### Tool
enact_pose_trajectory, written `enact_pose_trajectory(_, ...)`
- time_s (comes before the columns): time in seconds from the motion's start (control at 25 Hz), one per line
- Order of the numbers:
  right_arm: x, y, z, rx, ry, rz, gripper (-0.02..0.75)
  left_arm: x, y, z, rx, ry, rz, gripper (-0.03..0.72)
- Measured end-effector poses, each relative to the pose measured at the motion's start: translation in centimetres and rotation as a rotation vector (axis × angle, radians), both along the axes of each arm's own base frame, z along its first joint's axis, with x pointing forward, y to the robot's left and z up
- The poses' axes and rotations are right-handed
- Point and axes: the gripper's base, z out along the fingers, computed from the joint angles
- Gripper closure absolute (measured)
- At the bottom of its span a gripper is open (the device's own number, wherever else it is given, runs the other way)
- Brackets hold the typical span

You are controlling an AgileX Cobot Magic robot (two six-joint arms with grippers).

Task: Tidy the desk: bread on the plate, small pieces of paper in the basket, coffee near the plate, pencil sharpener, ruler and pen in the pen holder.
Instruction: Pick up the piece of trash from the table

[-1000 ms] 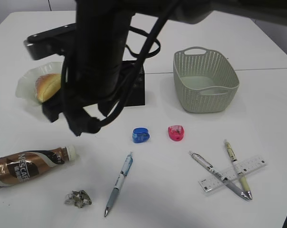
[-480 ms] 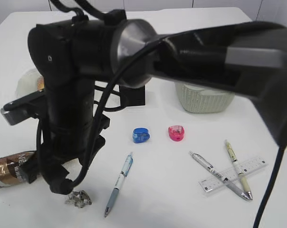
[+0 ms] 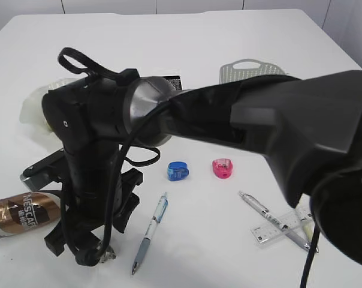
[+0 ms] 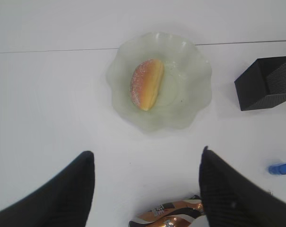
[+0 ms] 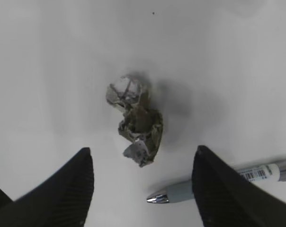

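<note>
My right gripper (image 5: pixel 140 189) hung with jaws spread over the crumpled grey paper scrap (image 5: pixel 136 120), straddling it for a grasp. The grey-tipped pen (image 5: pixel 218 182) lay just right of it, so I judged clearance tight.

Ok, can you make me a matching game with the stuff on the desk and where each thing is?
Things:
1. bread
2. crumpled paper
3. coffee bottle
4. blue sharpener

Places:
A. lying on its side at the table's left edge
B. on the plate
C. beside the pink sharpener
D. on the table just ahead of the right gripper, whose fingers are spread

Pairs: 1-B, 2-D, 3-A, 4-C
</note>
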Motion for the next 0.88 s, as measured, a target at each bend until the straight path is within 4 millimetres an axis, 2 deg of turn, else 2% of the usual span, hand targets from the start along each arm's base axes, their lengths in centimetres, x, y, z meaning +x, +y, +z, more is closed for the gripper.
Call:
enact_pose_trajectory(0.36, 0.3, 0.5, -2.1, 0.014, 0.001, -0.008, 0.258, 0.0, 0.1, 0.0, 0.006, -0.001, 0.003, 0.183)
enact_pose_trajectory(0.76, 0.6, 0.9, -2.1, 0.055, -0.033, -0.016, 0.259, 0.0, 0.1, 0.0, 0.01, -0.001, 0.004, 0.183)
enact_pose_trajectory(0.88, 0.6, 0.9, -2.1, 0.055, -0.033, -0.016, 0.281, 0.0, 0.1, 0.0, 0.01, -0.001, 0.004, 0.183)
